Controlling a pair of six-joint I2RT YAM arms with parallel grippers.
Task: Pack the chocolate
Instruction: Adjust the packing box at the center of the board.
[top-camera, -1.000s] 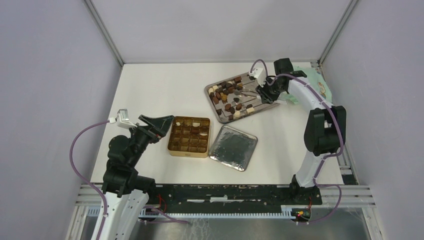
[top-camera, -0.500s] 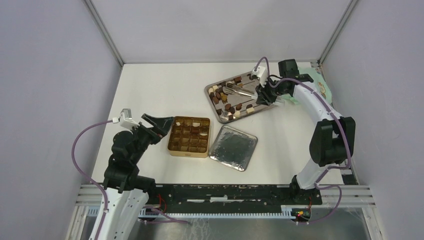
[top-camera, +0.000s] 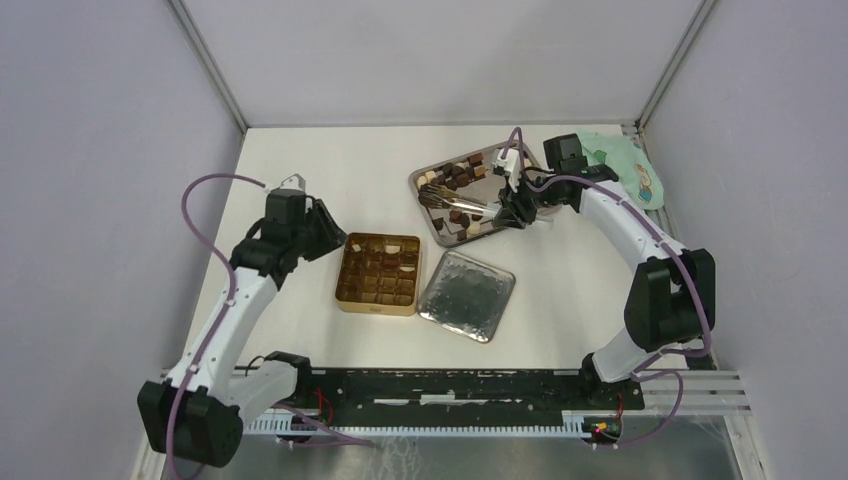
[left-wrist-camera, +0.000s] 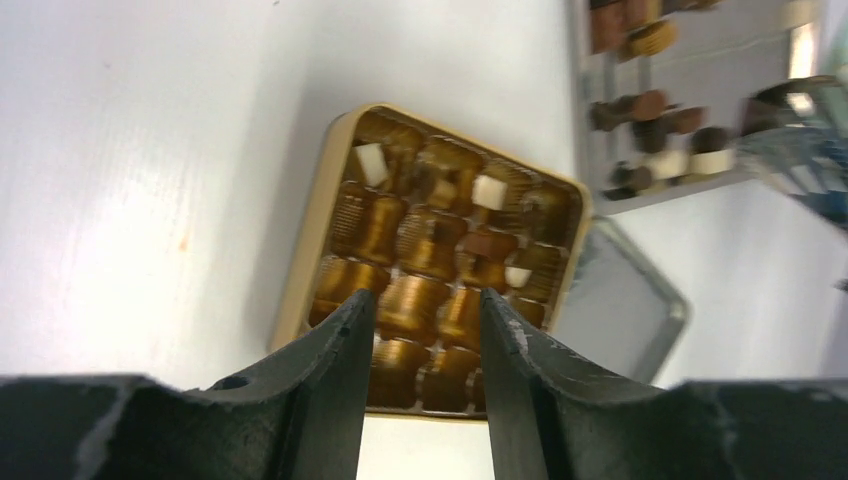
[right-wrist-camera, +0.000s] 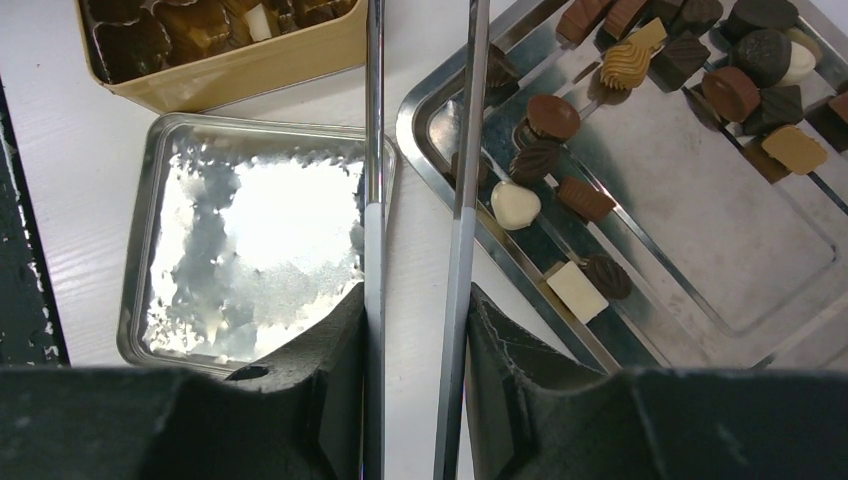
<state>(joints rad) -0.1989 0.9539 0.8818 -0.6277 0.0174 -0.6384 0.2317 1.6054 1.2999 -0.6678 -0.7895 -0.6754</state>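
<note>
Right pincer (right-wrist-camera: 415, 300) clenched on silver tongs (right-wrist-camera: 373, 150) above tray (right-wrist-camera: 700, 230) of chocolate (right-wrist-camera: 552, 115). Left pincer (left-wrist-camera: 427, 300) released, empty, over gold tin (left-wrist-camera: 305, 250); lid (right-wrist-camera: 260, 240) beside.

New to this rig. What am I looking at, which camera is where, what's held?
Two robot arms stand at a table's near edge. One picture looks down from above and behind them; the other two come from a camera on each wrist, showing that arm's black fingers. On the table: a gold tin partly filled with chocolates, a silver lid beside it, and a steel tray of loose chocolates. The right gripper is shut on long tongs reaching over the tray. The left gripper is open and empty, near the tin.
</note>
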